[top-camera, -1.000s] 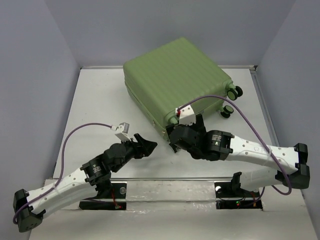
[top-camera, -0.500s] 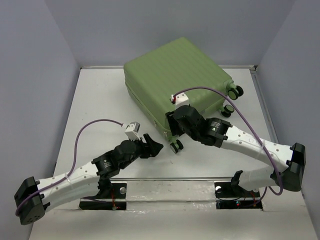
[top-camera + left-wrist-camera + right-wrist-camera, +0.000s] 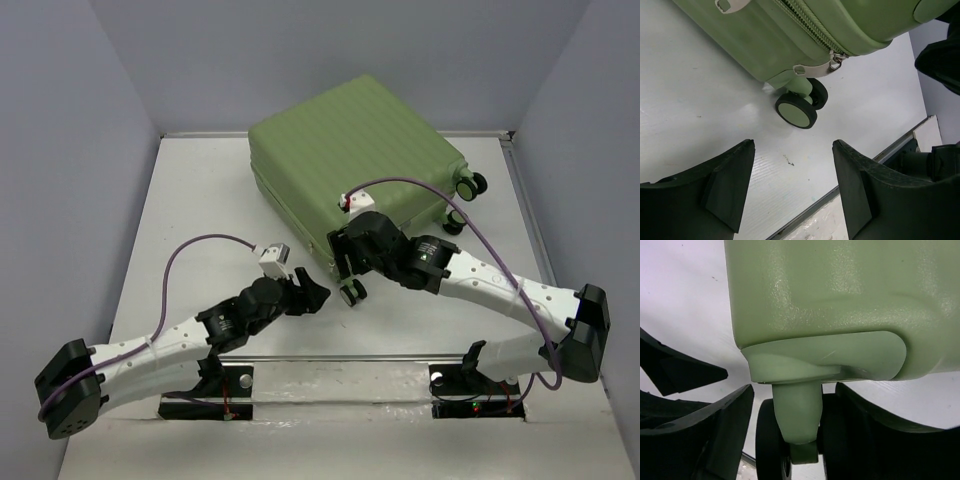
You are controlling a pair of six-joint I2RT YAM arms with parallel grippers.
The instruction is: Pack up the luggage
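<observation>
The light-green ribbed luggage [image 3: 350, 160] lies closed on the table, at the back centre. Its near corner wheel [image 3: 352, 292] points toward the arms. My right gripper [image 3: 345, 263] is at that corner. In the right wrist view it is open [image 3: 794, 390], with its fingers on either side of the wheel's green stem [image 3: 796, 415] and the black wheel [image 3: 771, 445]. My left gripper [image 3: 315, 293] is open and empty just left of the same wheel. In the left wrist view [image 3: 792, 145] it faces the wheel [image 3: 796, 111] and the zipper pull [image 3: 837, 60].
Two more wheels [image 3: 468, 184] stick out at the luggage's right side. Grey walls enclose the table on the left, back and right. A metal rail [image 3: 340, 357] runs along the table's near edge by the arm bases.
My left arm has reached forward and right, closer to the near corner wheel. My right gripper has moved up against the luggage corner, uncovering the wheel in the top view.
</observation>
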